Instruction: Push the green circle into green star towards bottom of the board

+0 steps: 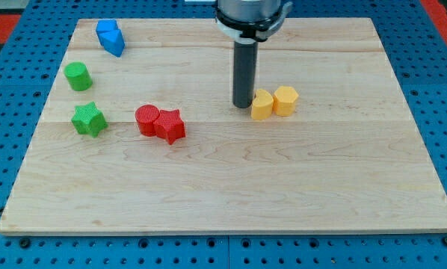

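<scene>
Camera view, sole angle: pale wooden board [231, 187] on blue perforated base. Dark rod end effector, no jaws, holding nothing; my tip [243, 104] down at centre frame, just beside yellow heart-shaped block [261, 105], itself touching yellow hexagonal block [285, 100].

Green circular block [78, 76] at left of frame, directly above green star-shaped block [88, 119], small gap between. Well apart from my tip. Red circular block [147, 119] and red star-shaped block [170, 125] touching, left of centre. Blue block [111, 37], shape unclear, upper left.

Recommended approach, as judgement: route tip round to upper side of green circle, avoid blue block, then push straight down-frame, centred on circle to prevent glancing off.

No brands, labels or legible writing observed.
</scene>
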